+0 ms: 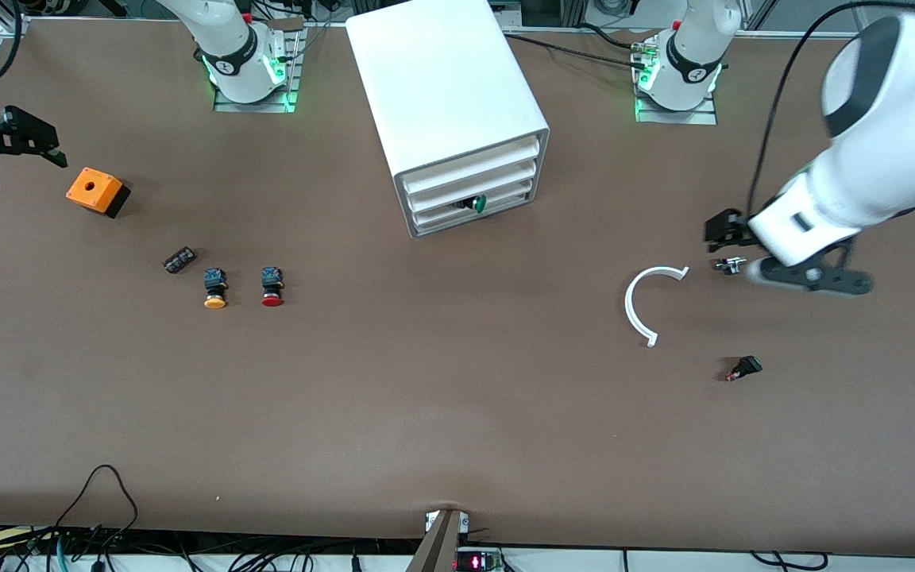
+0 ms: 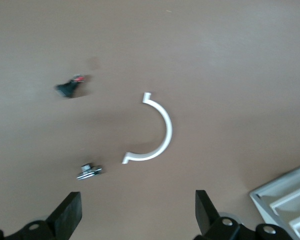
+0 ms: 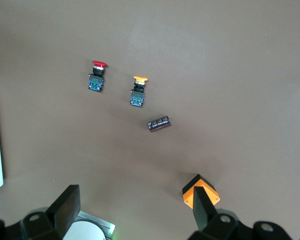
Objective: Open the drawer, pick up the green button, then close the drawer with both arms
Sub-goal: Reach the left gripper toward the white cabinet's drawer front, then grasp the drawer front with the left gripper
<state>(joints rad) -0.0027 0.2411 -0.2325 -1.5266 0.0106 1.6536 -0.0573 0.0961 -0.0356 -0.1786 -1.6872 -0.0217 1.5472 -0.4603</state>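
Task status: early stage. The drawer (image 1: pixel 473 208), the lowest of three in the white cabinet (image 1: pixel 445 95), shows no clear pull-out in the front view; whether it stands slightly ajar cannot be determined. The button (image 1: pixel 475 204), identified by its green cap, lies at the front of that drawer, with the cap showing at the drawer face. It is not yet removed.

Left gripper (image 1: pixel 731 253): positioned over the counter (image 1: pixel 457 413) toward the left arm's end, just beside a small metal part (image 1: pixel 731 265) and near a white curved strip (image 1: pixel 648 302). The left wrist view shows both fingers spread wide with bare counter between them; the jaws are open and hold nothing. A small black part with a red tip (image 1: pixel 744 369) lies nearer the front camera.

Right gripper (image 1: pixel 28 143): positioned over the right arm's end of the counter, near an orange box (image 1: pixel 97 191). The right wrist view shows its fingers likewise spread, jaws open and empty. The yellow-capped button (image 1: pixel 214 288), the red-capped button (image 1: pixel 272 287) and a small dark component (image 1: pixel 179 260) lie on the counter, well apart from the cabinet.

Remaining steps, as judged: bring one gripper to the drawer front, pull it open, extract the button with the other arm, then push the drawer closed.
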